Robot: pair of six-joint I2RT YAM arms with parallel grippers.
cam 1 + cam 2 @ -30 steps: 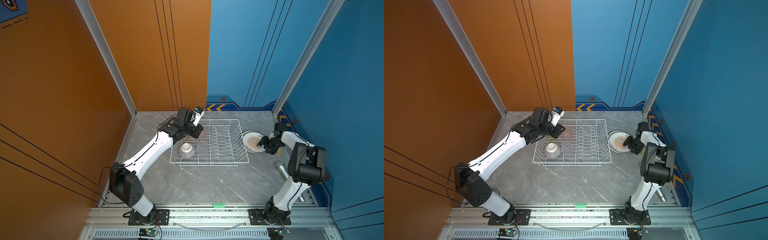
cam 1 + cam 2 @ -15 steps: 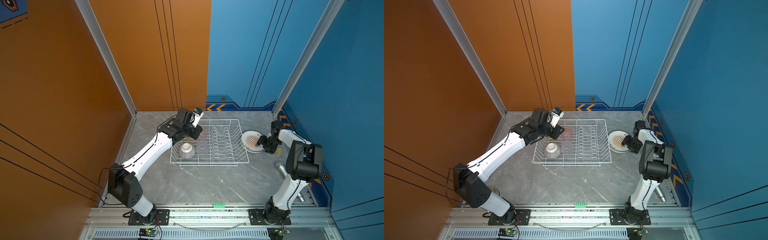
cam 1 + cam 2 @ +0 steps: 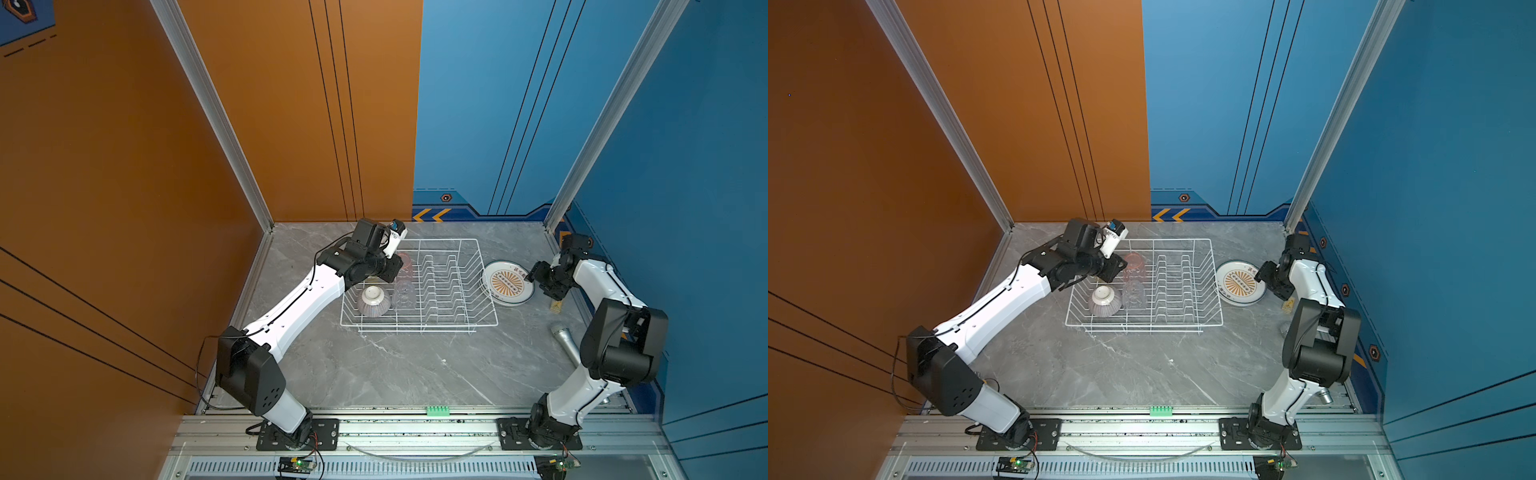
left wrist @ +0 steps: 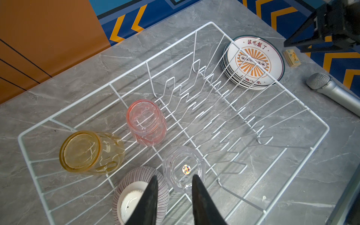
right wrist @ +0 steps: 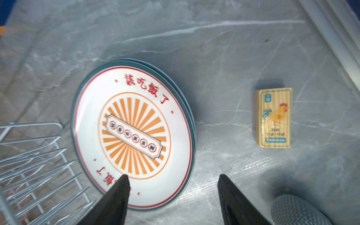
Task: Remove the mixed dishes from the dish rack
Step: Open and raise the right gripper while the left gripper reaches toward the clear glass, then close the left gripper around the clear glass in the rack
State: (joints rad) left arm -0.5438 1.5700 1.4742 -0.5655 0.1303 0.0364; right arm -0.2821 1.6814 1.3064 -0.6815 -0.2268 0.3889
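Four dishes (image 4: 146, 122) at rack's (image 3: 449, 291) left end

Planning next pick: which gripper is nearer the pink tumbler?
Left. Left gripper hovers over the dish rack near the pink tumbler; right gripper is outside, by the plates.

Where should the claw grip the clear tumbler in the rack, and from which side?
Grip the clear tumbler across its faceted walls, from above: it stands on end, and the striped bowl crowds one side, so avoid that side.
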